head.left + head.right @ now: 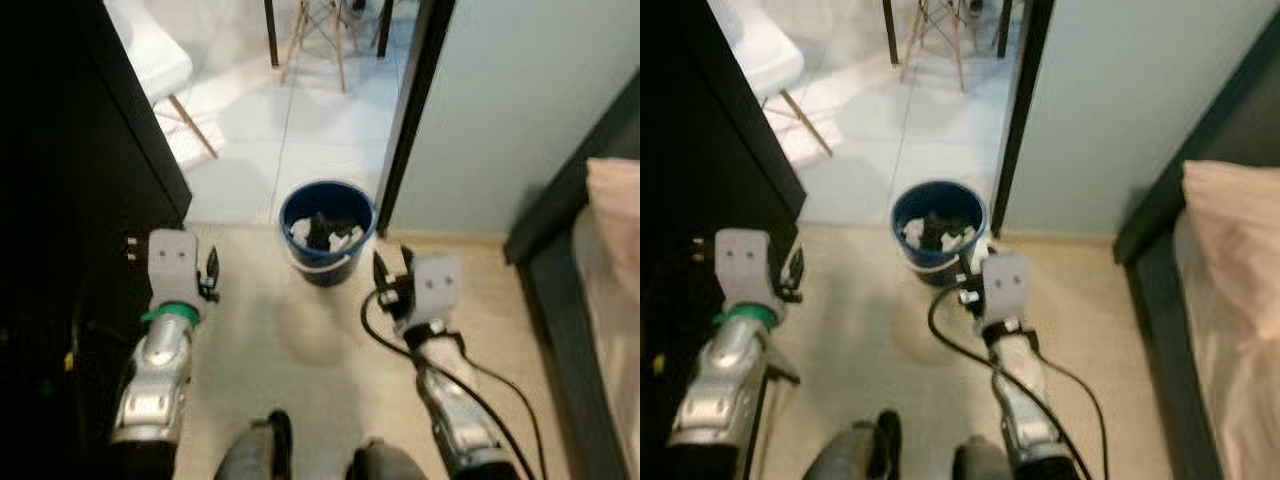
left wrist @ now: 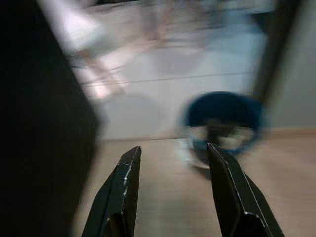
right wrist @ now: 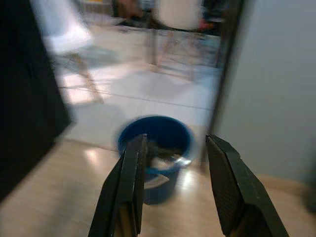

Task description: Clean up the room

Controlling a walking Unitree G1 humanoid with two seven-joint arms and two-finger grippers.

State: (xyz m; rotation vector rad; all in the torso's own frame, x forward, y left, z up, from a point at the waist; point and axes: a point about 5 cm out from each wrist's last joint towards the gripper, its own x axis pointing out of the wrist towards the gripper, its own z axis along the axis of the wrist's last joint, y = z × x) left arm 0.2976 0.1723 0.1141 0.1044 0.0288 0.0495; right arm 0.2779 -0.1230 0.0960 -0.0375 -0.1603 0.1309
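A blue bucket point(image 1: 327, 232) holding crumpled white and dark rubbish stands on the wooden floor at the doorway. My right gripper point(image 1: 390, 268) hovers just in front of it, to its right, open and empty; the right wrist view shows the bucket point(image 3: 157, 153) between its fingers point(image 3: 129, 187). My left gripper point(image 1: 211, 271) is held up further left, beside the dark cabinet, also open with nothing in it. From the left wrist the bucket point(image 2: 223, 126) appears blurred beyond the fingers point(image 2: 123, 187).
A dark cabinet point(image 1: 60, 200) flanks the left. A black door frame point(image 1: 410, 110) and pale wall point(image 1: 510, 110) stand right of the bucket. A bed point(image 1: 1230, 300) with dark frame lies at the right. Chairs with wooden legs point(image 1: 320, 40) stand on the white tiles beyond.
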